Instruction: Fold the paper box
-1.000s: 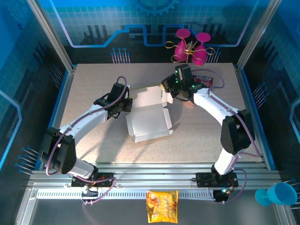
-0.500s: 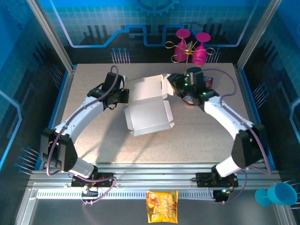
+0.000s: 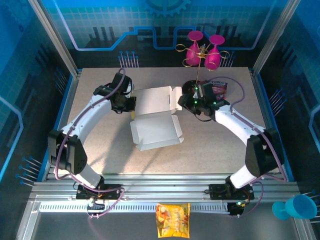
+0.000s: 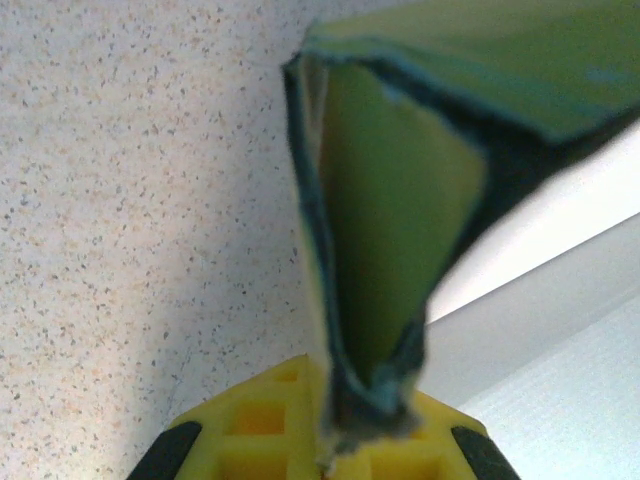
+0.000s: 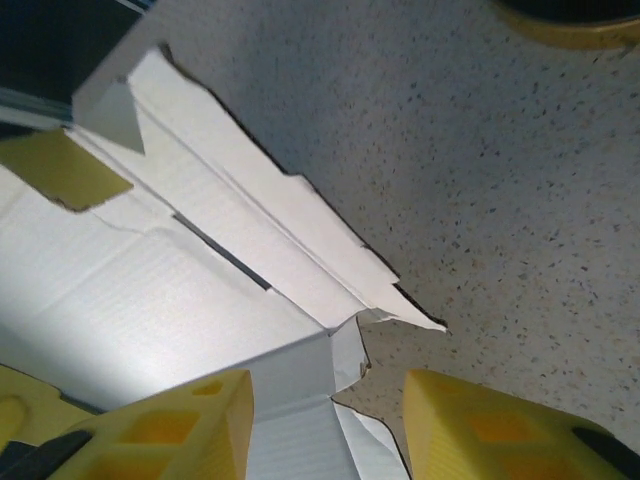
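Note:
The paper box [image 3: 155, 120] lies half-formed mid-table, white inside facing up, its back panel raised. My left gripper [image 3: 131, 104] is at the box's left edge. In the left wrist view its yellow fingers [image 4: 250, 420] are shut on a golden-yellow flap of the box [image 4: 390, 200] that stands up between them. My right gripper [image 3: 184, 102] is at the box's right edge. In the right wrist view it [image 5: 330, 425] is open, and a white corner of the box [image 5: 150, 290] lies against the left finger [image 5: 170, 430]; the right finger is over bare table.
Pink glasses on a gold rack [image 3: 202, 50] stand at the back. A dark packet [image 3: 218, 88] lies just behind the right gripper. An orange snack bag [image 3: 173, 220] lies on the front rail, and a blue cup [image 3: 295, 207] sits at the far right.
The left arm has risen a little at the box's left edge. The right gripper pulled off the back right corner, then came down to the right edge.

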